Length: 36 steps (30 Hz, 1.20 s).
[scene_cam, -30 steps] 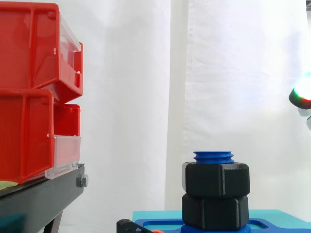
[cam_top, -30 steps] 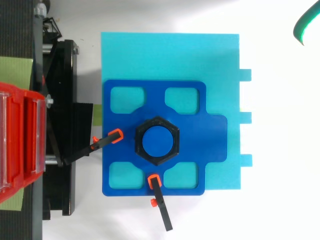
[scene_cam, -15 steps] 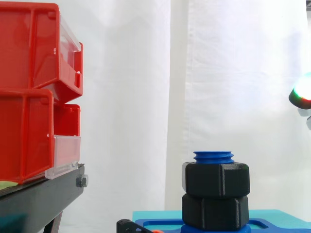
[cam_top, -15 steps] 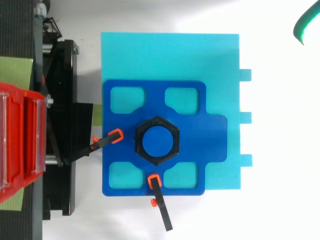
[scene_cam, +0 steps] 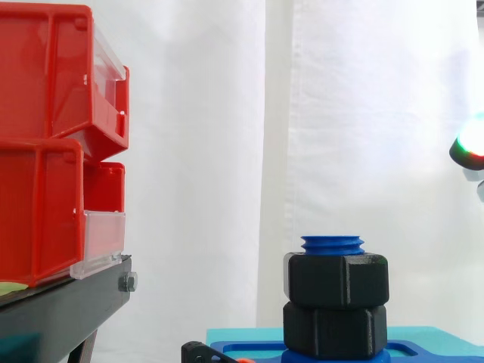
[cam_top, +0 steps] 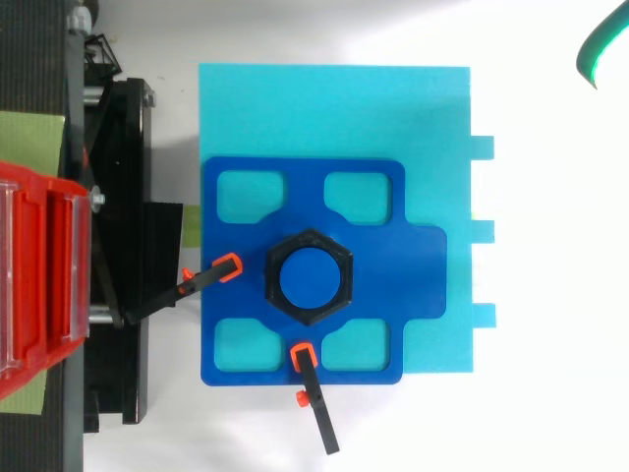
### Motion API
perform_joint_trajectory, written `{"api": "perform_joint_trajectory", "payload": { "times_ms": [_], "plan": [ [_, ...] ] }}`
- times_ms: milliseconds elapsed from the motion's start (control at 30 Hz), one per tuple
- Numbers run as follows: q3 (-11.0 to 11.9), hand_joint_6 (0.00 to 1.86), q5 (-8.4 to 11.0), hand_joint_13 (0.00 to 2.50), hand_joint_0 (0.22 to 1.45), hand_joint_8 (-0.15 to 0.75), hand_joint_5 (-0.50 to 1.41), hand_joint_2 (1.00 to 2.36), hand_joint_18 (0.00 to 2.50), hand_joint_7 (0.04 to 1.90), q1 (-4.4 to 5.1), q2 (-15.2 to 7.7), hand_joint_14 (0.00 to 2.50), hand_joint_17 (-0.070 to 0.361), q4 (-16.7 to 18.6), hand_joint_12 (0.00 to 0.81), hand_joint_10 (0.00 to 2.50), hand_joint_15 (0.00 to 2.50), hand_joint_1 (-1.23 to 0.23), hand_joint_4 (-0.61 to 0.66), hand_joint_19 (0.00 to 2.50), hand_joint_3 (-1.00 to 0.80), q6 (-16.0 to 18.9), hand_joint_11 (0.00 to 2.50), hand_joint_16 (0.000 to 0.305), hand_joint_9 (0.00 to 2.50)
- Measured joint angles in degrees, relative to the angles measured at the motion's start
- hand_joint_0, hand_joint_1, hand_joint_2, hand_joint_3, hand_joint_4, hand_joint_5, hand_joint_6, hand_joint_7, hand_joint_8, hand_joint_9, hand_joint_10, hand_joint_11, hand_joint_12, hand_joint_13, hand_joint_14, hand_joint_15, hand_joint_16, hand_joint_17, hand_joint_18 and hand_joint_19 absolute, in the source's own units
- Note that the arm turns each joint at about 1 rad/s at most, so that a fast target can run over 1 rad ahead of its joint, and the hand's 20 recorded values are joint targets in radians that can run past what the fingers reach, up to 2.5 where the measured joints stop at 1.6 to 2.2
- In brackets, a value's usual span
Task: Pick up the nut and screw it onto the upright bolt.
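Black hexagonal plastic nut point(scene_cam: 337, 279) sits threaded on upright blue plastic bolt point(scene_cam: 332, 243): likely light, rigid, slick; grip across opposite flats; hand point(scene_cam: 470, 149) hangs well right of bolt, grasp state indeterminable.

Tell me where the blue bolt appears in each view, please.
Side view: bolt at lower right of centre, its threaded top above two stacked black nuts.
Top view: bolt is the blue disc at centre, ringed by the black nuts.
Shared landmark: red bins at the left edge.
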Motion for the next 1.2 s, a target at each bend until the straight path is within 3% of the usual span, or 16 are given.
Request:
{"api": "perform_joint_trajectory", "payload": {
  "times_ms": [600,867,1200],
  "plan": [
    [0.0,0.50,0.00,0.04,0.48,0.177,-0.22,1.00,0.00,0.63,0.00,0.0,0.00,0.109,0.0,0.329,0.00,0.00,-0.52,0.03,0.00,-0.50,0.0,0.00,0.049,0.18],
    [0.0,0.50,-0.01,0.01,0.48,0.166,-0.23,1.00,0.00,0.69,0.00,0.0,0.00,0.108,0.0,0.326,0.00,0.00,-0.51,0.04,0.01,-0.50,0.0,0.00,0.048,0.07],
    [0.0,0.50,0.01,0.01,0.48,0.170,-0.23,1.00,0.00,0.63,0.01,0.0,0.00,0.109,0.0,0.329,0.00,0.00,-0.51,0.04,0.01,-0.50,0.0,0.00,0.048,0.10]
  ]
}}
